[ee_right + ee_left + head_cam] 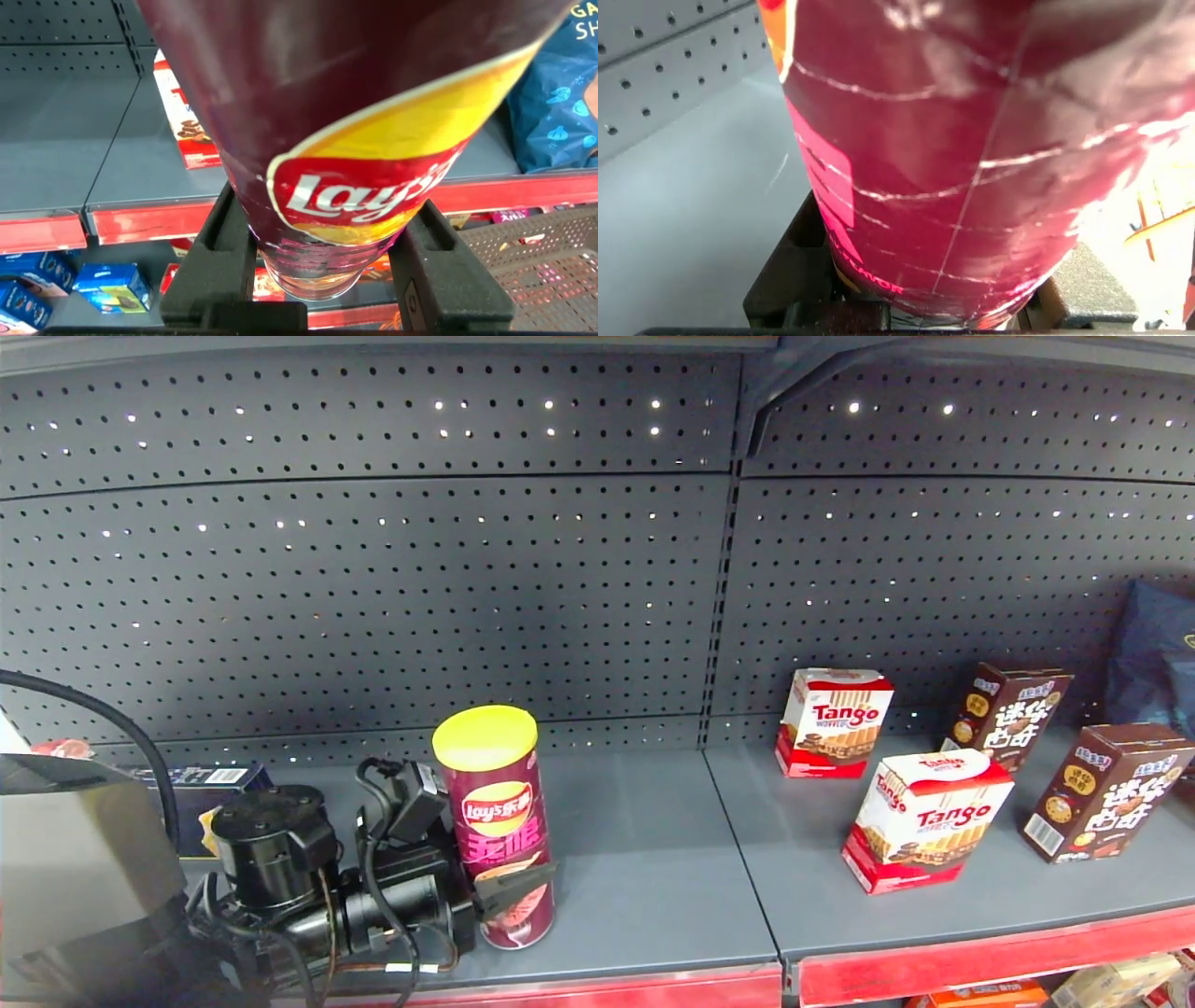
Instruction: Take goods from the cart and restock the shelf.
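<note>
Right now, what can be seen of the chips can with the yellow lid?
The chips can is a tall tube with a yellow lid and a glossy purple-red body bearing a yellow logo. It stands upright near the front of the grey shelf, seemingly resting on it. The left gripper has its jaws closed around its lower part.

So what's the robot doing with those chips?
It is restocking a store shelf. The left gripper is clamped low on a purple chip can, which stands upright near the front of the grey shelf. The right gripper holds a second chip can out in front of the shelves. Red-and-white boxes and brown boxes sit on the shelf farther to the right.
</note>
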You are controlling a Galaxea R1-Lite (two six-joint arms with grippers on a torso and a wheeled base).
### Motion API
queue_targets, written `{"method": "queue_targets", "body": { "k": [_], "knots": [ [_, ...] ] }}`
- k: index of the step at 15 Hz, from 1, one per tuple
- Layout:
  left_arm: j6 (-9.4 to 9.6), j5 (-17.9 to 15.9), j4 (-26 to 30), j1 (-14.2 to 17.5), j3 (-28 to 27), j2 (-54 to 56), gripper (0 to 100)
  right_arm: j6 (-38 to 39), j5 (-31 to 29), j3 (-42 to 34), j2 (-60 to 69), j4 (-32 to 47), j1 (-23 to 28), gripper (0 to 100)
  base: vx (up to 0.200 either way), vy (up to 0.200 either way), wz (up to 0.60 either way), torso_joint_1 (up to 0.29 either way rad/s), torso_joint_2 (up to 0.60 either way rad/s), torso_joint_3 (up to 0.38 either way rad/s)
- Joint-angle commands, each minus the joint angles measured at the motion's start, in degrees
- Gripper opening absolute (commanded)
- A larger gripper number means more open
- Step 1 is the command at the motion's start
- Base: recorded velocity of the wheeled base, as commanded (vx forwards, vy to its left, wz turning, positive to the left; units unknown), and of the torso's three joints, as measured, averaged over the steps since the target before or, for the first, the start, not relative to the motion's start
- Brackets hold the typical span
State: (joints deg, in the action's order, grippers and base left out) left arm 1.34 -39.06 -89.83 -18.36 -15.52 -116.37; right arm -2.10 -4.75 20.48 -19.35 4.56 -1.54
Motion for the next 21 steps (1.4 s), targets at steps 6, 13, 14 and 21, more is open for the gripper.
{"method": "queue_targets", "body": {
  "k": [6, 13, 14, 21],
  "knots": [
    [0.15, 0.2, -0.2, 0.0, 0.1, -2.5, 0, 0.0, -0.1, 0.0, 0.1, 0.0, 0.0, 0, 0.0, 0.0, 0.0, 0.0, 0.0, 0.0],
    [0.33, 0.1, -0.2, 0.1, 3.1, -1.1, 100, 0.0, 0.0, -0.4, 0.7, 0.1, 0.0, 0, 0.0, 0.0, 0.0, 0.0, 0.0, 0.0],
    [0.33, 0.2, -0.2, 0.2, 3.3, -0.6, 100, 0.0, 0.0, -0.4, 1.0, 0.1, 0.0, 0, 0.0, 0.0, 0.0, 0.0, 0.0, 0.0],
    [0.33, 0.5, -0.2, 1.6, 6.9, 5.8, 100, 0.0, -0.3, -0.5, 1.4, 0.1, 0.0, 0, 0.0, 0.0, 0.0, 0.0, 0.0, 0.0]
  ]
}}
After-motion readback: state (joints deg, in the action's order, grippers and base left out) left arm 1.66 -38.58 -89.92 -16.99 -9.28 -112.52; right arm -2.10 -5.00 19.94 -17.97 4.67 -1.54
